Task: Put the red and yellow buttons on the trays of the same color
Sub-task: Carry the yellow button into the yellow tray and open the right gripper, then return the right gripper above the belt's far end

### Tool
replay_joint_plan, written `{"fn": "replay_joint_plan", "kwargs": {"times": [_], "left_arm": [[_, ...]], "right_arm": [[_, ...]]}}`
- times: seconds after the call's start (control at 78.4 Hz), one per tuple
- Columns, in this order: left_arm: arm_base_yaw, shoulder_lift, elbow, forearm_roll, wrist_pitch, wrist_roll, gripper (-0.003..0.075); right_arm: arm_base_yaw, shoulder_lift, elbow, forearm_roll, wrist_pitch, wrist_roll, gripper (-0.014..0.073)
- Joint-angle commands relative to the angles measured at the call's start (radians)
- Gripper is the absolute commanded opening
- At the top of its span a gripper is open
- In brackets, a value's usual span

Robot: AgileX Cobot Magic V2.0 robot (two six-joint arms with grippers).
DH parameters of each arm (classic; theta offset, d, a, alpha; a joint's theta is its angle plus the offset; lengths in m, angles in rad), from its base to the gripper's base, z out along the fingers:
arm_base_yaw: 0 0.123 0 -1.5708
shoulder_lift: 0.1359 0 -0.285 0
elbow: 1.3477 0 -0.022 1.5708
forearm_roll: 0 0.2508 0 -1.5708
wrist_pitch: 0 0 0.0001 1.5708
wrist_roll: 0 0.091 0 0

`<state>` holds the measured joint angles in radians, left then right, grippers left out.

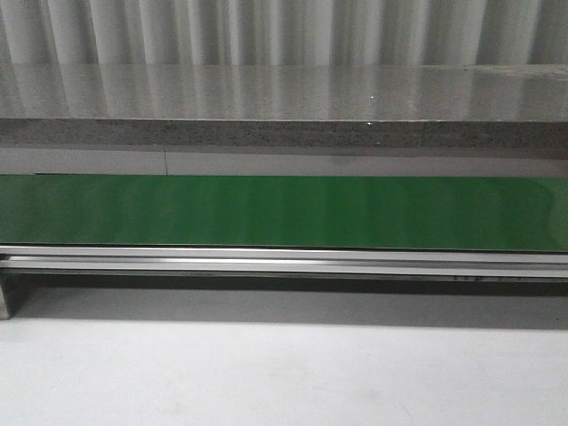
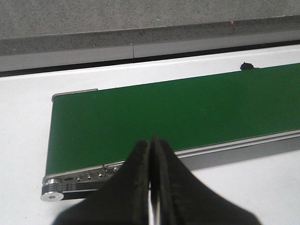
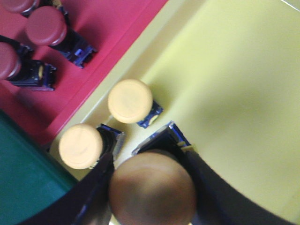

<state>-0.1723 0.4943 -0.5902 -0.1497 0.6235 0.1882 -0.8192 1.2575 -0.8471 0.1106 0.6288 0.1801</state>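
Right tool (image 3: 152, 194) grasps a yellow button (image 3: 152, 196) above the yellow tray (image 3: 234, 89); two yellow buttons lie at its ten o'clock. Left tool (image 2: 152, 187) clenched, empty.

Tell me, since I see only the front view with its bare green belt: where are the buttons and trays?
Observer: The right wrist view shows a yellow tray beside a red tray.
Operator: Are any buttons sorted already?
Observer: Two yellow buttons lie in the yellow tray, and three red buttons lie in the red one.
Operator: Is the right end effector carrying anything?
Observer: Yes, the right end effector holds a yellow button over the yellow tray.
Operator: And the left end effector?
Observer: The left end effector is shut on nothing, near the end of the green belt.
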Motion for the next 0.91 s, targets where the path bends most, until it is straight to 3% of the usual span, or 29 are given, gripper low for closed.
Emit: {"fn": "replay_joint_plan", "kwargs": {"times": [0.0, 0.753, 0.893], "left_arm": [[-0.005, 0.001, -0.027, -0.012, -0.075, -0.001, -0.0020], [-0.005, 0.001, -0.027, -0.012, -0.075, -0.001, -0.0020], [-0.005, 0.001, -0.027, -0.012, -0.075, -0.001, -0.0020]], "right_arm": [[-0.008, -0.020, -0.006, -0.009, -0.066, -0.002, 0.0163], [-0.028, 0.235, 0.009, -0.024, -0.113, 0.006, 0.0164], [-0.028, 0.241, 0.009, -0.023, -0.123, 0.014, 0.0218]]}}
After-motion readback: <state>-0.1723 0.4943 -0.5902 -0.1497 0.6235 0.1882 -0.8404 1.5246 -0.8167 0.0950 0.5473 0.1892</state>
